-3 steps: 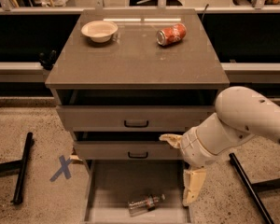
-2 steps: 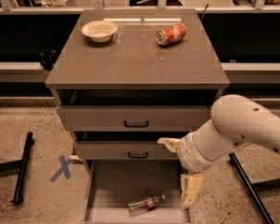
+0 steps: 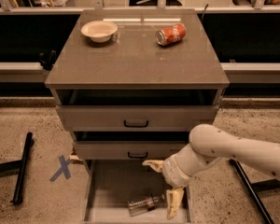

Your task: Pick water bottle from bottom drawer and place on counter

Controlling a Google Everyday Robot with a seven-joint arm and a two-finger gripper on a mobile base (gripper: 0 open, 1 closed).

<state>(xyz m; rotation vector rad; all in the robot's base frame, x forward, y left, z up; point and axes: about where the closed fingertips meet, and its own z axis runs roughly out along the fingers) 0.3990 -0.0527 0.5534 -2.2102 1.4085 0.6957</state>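
Note:
The water bottle (image 3: 143, 204) lies on its side on the floor of the open bottom drawer (image 3: 113, 185), near the drawer's front edge. My gripper (image 3: 164, 185) hangs over the right part of the drawer, just right of and slightly above the bottle. It is open and empty, with one pale finger (image 3: 153, 164) pointing left and the other finger (image 3: 174, 203) pointing down beside the bottle's cap end. The counter (image 3: 135, 59) is the glossy top of the cabinet above.
A cream bowl (image 3: 99, 30) and a red soda can (image 3: 171, 34) on its side sit at the back of the counter. Two shallower drawers with black handles (image 3: 136, 123) are above the bottom drawer. Black stand legs (image 3: 21, 167) and a blue tape X (image 3: 61, 167) are on the floor.
My arm has moved left and down, bringing the open gripper closer to the water bottle. The bottle, bowl and can have not moved.

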